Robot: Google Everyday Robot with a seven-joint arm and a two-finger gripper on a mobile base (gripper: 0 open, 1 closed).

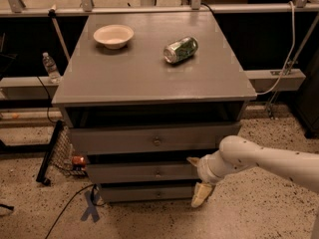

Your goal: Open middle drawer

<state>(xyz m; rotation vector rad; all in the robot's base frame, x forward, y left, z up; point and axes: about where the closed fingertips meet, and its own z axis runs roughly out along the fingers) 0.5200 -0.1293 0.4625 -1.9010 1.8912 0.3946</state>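
Observation:
The grey cabinet [149, 78] has three drawers. The middle drawer [139, 174] is a grey front with a small round knob [158, 173], between the wider top drawer [124, 140] and the narrower bottom drawer [134, 193]. It looks pushed in. My gripper [197, 178] is on a white arm coming in from the right. It sits at the right end of the middle drawer's front, right of the knob and apart from it. It is open, with one pale finger [192, 161] above and one [201, 195] below, and it holds nothing.
A white bowl [113, 36] and a green can [180, 50] lying on its side are on the cabinet top. A water bottle [50, 67] stands at the left behind it. Cables, a black frame [48, 153] and blue tape [90, 206] are on the speckled floor at the left.

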